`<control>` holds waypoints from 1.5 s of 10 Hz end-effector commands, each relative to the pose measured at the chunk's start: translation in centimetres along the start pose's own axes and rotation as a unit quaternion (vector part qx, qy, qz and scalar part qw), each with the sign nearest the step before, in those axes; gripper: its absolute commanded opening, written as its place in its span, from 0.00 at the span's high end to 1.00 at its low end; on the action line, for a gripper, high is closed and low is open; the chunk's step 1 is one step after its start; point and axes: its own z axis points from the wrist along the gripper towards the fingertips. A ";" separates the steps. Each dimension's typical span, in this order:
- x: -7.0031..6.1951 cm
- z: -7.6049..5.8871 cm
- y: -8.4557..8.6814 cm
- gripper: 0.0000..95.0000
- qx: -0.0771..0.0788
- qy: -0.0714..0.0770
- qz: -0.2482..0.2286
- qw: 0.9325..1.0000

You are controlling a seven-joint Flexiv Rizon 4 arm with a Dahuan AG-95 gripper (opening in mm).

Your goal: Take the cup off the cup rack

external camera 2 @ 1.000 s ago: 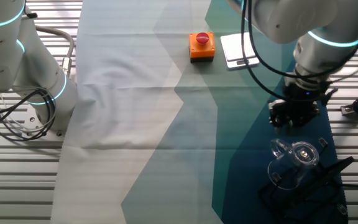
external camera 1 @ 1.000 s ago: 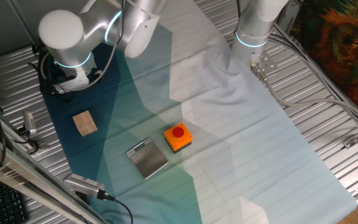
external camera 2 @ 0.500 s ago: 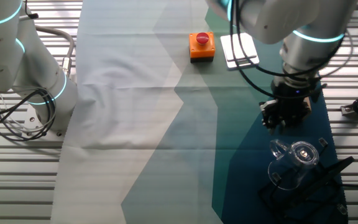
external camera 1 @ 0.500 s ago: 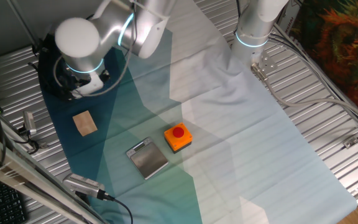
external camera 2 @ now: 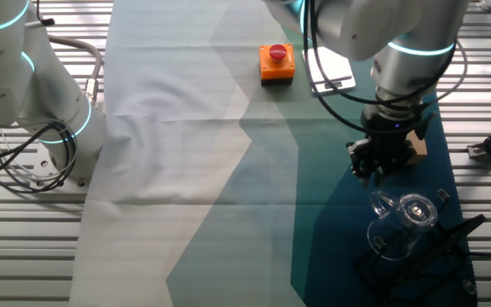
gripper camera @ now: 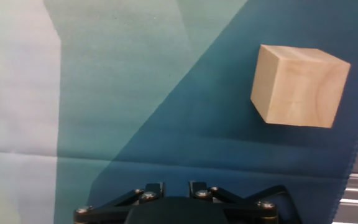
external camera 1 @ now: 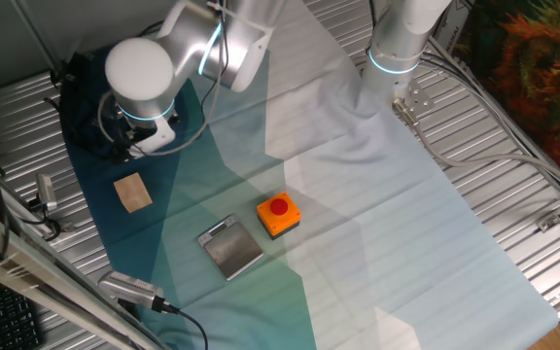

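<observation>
The cup (external camera 2: 406,217), clear glass with a side handle, hangs tilted on the black cup rack (external camera 2: 437,256) at the lower right of the other fixed view. My gripper (external camera 2: 372,172) hovers over the dark blue cloth just up and left of the cup, apart from it and holding nothing. The frames do not show how far its fingers are spread. In the hand view only the gripper's dark base (gripper camera: 179,208) shows at the bottom edge. In the one fixed view the arm's elbow (external camera 1: 141,78) hides the cup, and the rack is a dark shape (external camera 1: 78,97) behind it.
A wooden block (gripper camera: 300,86) lies on the blue cloth beside the gripper, also seen as the block (external camera 1: 132,192). An orange box with a red button (external camera 1: 278,215) and a grey metal plate (external camera 1: 229,247) sit mid-table. A second arm's base (external camera 2: 54,128) stands at the left.
The gripper has drifted away from the cup, to the left in the other fixed view. The cup has stayed on the rack.
</observation>
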 end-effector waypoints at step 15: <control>0.9 0.4 -1.1 0.60 0.027 0.021 -0.046 0.998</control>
